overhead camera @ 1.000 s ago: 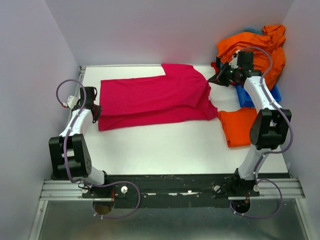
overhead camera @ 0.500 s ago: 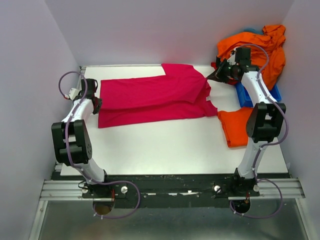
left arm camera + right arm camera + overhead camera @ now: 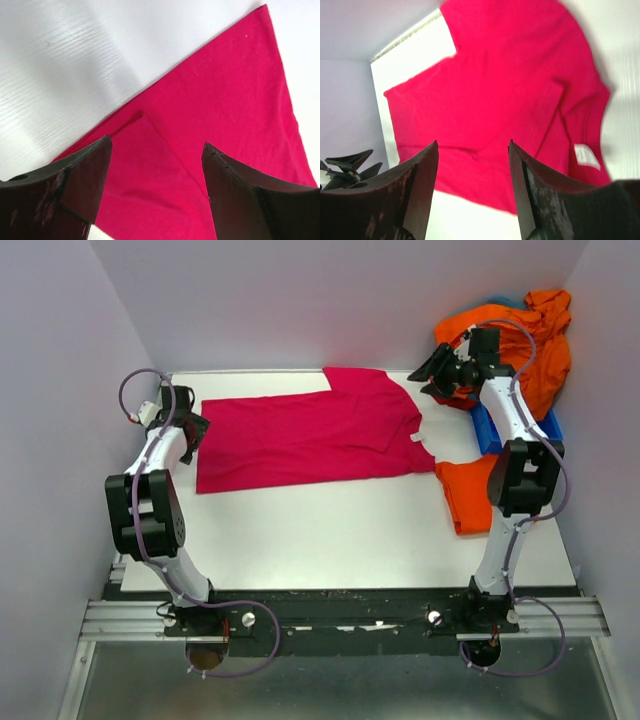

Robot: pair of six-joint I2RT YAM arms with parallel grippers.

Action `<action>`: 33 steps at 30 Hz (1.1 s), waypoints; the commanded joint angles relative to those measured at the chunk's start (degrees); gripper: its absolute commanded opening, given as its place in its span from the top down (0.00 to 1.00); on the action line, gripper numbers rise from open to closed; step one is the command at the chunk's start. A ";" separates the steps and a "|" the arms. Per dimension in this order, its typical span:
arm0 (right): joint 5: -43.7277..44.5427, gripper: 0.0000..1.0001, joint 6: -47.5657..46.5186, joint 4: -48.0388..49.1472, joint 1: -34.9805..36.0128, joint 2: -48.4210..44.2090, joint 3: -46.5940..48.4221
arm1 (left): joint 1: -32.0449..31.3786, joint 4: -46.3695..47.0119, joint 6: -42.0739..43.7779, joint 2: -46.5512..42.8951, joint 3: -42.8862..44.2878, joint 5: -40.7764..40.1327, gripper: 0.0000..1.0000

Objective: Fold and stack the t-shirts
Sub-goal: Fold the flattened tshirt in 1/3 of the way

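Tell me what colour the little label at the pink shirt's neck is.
White; the label shows best in the right wrist view.

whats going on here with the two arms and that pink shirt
Two robot arms are partway through folding t-shirts. A magenta t-shirt lies flat on the table, and it looks folded over along its length. The left gripper is open over its left end and the right gripper is open above the collar end. Neither holds any cloth. A folded orange t-shirt lies at the right, and more orange cloth is heaped over a blue bin behind it.
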 commanded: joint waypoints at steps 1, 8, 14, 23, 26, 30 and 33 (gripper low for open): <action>1.53 0.40 2.91 10.13 0.16 -11.37 -16.61 | -0.14 -0.12 0.76 -9.65 -5.16 -3.58 0.16; 8.37 0.56 6.51 18.87 2.88 -27.91 -46.52 | -0.49 1.80 -6.98 -23.19 -23.08 0.01 0.30; 16.72 0.64 11.35 23.44 5.78 -42.31 -65.60 | -1.02 3.83 -7.69 -30.14 -32.77 1.60 0.33; 22.01 0.63 13.46 26.86 5.88 -44.54 -73.27 | -1.02 7.34 -8.21 -28.92 -37.44 0.02 0.36; 21.75 0.64 14.34 29.93 5.88 -45.59 -75.46 | -1.02 9.01 -8.83 -26.29 -37.00 -0.07 0.36; 21.22 0.64 15.40 33.18 5.88 -47.26 -77.84 | -1.02 11.21 -9.79 -22.60 -36.12 -0.24 0.37; 21.05 0.65 15.31 33.28 5.88 -47.26 -77.93 | -1.02 9.12 -11.28 -19.35 -34.19 -1.73 0.39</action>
